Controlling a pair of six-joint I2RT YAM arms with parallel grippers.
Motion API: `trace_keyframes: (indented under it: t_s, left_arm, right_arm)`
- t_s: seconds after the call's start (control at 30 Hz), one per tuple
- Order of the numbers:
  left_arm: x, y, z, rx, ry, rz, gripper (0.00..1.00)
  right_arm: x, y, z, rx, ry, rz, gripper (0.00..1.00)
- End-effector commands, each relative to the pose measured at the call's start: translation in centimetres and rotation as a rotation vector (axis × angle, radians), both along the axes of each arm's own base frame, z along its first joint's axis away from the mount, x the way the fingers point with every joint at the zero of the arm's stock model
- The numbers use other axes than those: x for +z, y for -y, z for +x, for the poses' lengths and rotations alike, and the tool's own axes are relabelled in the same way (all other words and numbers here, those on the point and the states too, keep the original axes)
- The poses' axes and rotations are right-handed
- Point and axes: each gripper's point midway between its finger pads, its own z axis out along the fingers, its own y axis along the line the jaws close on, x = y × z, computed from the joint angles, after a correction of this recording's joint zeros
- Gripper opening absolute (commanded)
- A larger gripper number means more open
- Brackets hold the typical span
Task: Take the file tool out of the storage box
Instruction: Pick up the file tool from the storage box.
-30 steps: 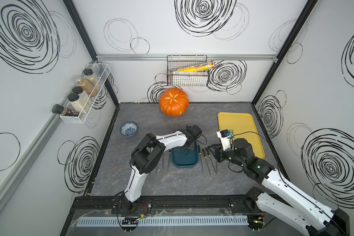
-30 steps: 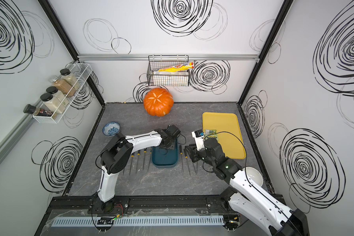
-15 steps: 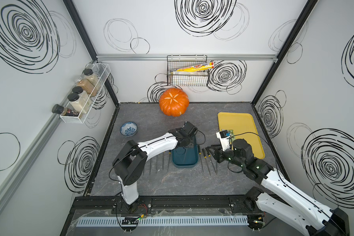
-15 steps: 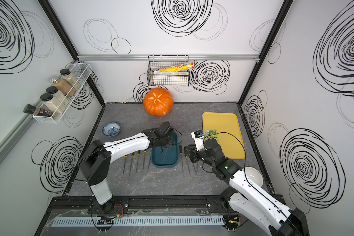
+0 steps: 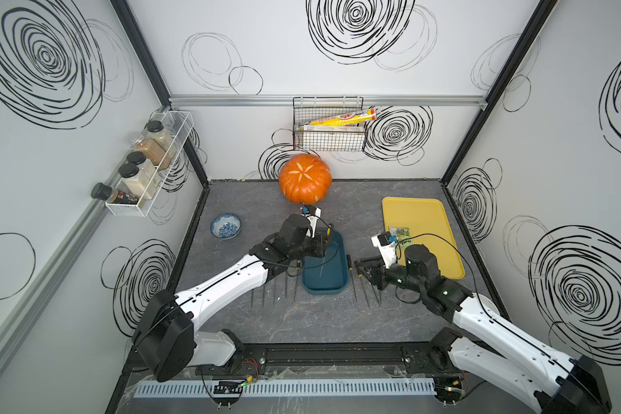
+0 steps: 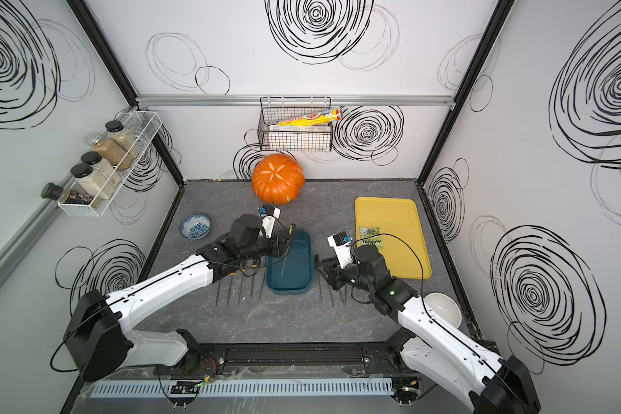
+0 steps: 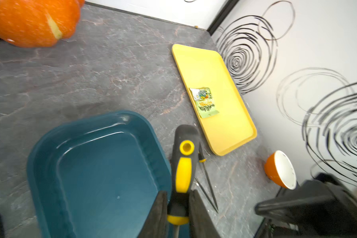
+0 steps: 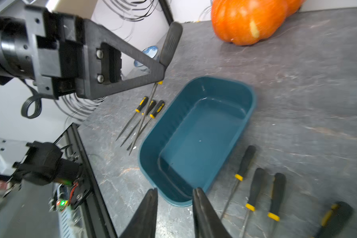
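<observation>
Left wrist view, nearest first: left end effector (image 7: 178, 192) pressed together on the file (image 7: 182, 164), pinching low on the black-and-yellow handle just above the collar, butt end pointing away from the wrist. Directly beneath and beside, the storage box (image 7: 87, 125), with nothing else lying inside.

In both top views, held over the back left part of the box, handle toward the pumpkin (image 5: 304, 179), thin shaft slanting down toward the arms' bases across the box floor. Tip above or below the rim: cannot tell. Long axis roughly along the box's length, and roughly parallel to the loose files (image 8: 256, 185) lined up on the table (image 5: 302, 322) on either side.

Looks raised off the floor but not yet carried clear. Probably calls for a little more height, then a handover to the right end effector.

Farther off, right end effector (image 8: 174, 190) spread and gripping nothing, hovering just outside the box's right wall. Clearly the more distant of the two from the file.
</observation>
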Motion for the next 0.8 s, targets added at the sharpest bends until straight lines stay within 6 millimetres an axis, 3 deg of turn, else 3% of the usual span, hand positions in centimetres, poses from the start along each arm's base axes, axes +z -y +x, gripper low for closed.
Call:
trace_keyframes:
  t_s: [0.0, 0.17, 0.37, 0.63, 0.77]
  left_arm:
    - [4.7, 1.4, -1.6, -0.129, 0.118, -0.162, 0.04]
    - [5.1, 0.6, -2.3, -0.121, 0.142, -0.203, 0.03]
    - [4.0, 0.6, -2.6, -0.132, 0.125, -0.208, 0.03]
    - [4.8, 0.7, -3.7, -0.181, 0.143, -0.259, 0.03]
    - [4.9, 0.5, -4.0, -0.181, 0.150, -0.270, 0.03]
  right_arm:
    - [0.3, -2.5, -2.0, 0.194, -0.037, 0.073, 0.34]
    - [0.7, -4.0, -2.8, 0.288, -0.063, 0.130, 0.35]
    - [1.5, -5.7, -3.3, 0.329, -0.050, 0.172, 0.45]
    - [3.3, -7.8, -3.5, 0.425, -0.057, 0.220, 0.43]
    - [3.0, -8.4, -2.8, 0.415, -0.077, 0.196, 0.43]
